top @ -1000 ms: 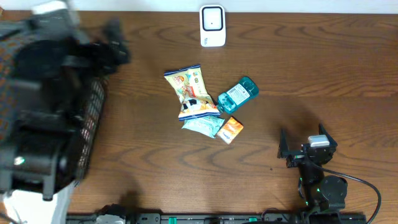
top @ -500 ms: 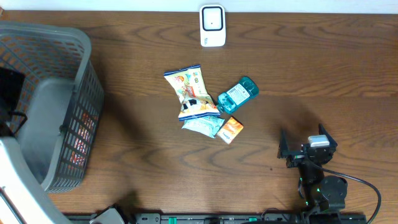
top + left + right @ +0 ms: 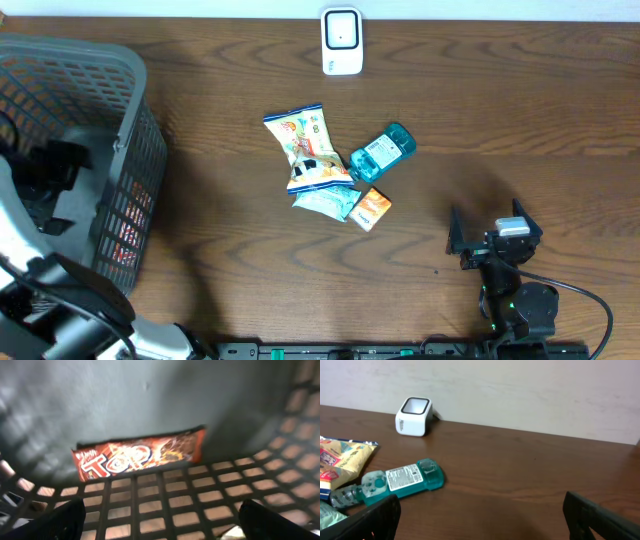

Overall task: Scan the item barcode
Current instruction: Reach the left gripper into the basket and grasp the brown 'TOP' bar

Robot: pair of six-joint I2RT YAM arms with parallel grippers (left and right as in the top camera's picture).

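Left gripper [image 3: 160, 512] is seen inside the basket [image 3: 150, 180] at the table's [image 3: 540, 120] 9 o'clock edge. Its jaws are spread wide and nothing is pinched. Its fingers [image 3: 55, 522] sit at the bottom corners of the wrist view. Room there is tight, with mesh walls close by. A red bar [image 3: 140, 455] lies flat on the basket floor at the foot of the mesh wall, at 4 o'clock of the gripper.

Right gripper [image 3: 488, 238] is parked near the 5 o'clock edge, jaws spread, nothing pinched, well apart from everything.

Scanner [image 3: 341, 41] stands upright at the 12 o'clock edge, near the wall [image 3: 520, 385].

Items are clustered at table centre:
- bag [image 3: 305, 148] on top, its lower end overlapping the packet [image 3: 325, 201]
- bottle [image 3: 382, 152] lying on its side at the bag's 3 o'clock, one end touching the bag
- box [image 3: 371, 208] at the bag's 5 o'clock, just beside the packet

Open wood is seen all round the cluster. A wide band lies toward the basket at 9 o'clock, and a wider one toward the 3 o'clock edge. A free lane runs from the cluster to the scanner at 12 o'clock. Bare wood also lies between the right gripper and the bottle.
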